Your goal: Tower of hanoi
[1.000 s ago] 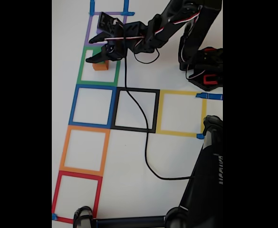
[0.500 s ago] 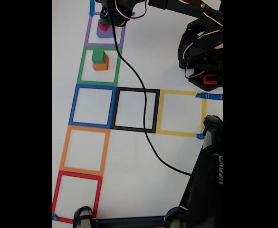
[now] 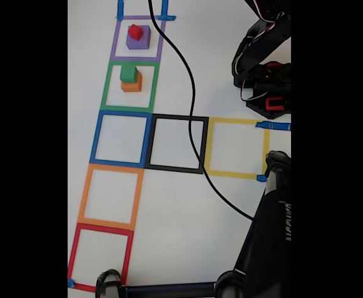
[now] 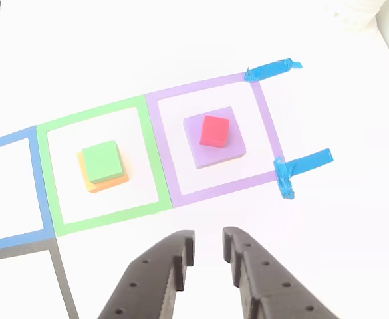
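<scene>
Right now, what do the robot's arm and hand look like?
The hand has two matte black plastic fingers with small round holes and ridged inner edges. In the fixed view the arm's base is black with red parts and red-and-white wires; a black cable trails across the table.

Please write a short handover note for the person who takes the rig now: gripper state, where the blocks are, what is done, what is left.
Gripper: empty, fingers slightly apart, above bare table beside the purple square.
Red block sits on the purple block inside the purple square.
Green block sits on the orange block inside the green square.
Done: two two-block stacks.
Left: probably merging them into one tower; target square cannot be told.
</scene>
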`<state>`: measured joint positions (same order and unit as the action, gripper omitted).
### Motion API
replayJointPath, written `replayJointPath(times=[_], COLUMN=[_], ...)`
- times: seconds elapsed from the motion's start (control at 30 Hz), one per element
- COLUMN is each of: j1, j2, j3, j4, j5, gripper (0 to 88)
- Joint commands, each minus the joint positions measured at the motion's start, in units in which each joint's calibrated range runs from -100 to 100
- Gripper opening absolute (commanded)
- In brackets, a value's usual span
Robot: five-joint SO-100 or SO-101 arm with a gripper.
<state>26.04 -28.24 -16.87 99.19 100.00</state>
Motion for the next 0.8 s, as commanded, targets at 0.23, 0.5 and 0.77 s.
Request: replayJointPath(times=[0.23,0.5,0.77], j1=[7.4,10.0,7.9], j2=[-11.0,-11.0,-2.5], j3=[38.1,67.2,78.5], j4=[-30.8,-68.5,-94.8], j5=[0.0,0.0,0.0], gripper=[10.9,22.8,24.1])
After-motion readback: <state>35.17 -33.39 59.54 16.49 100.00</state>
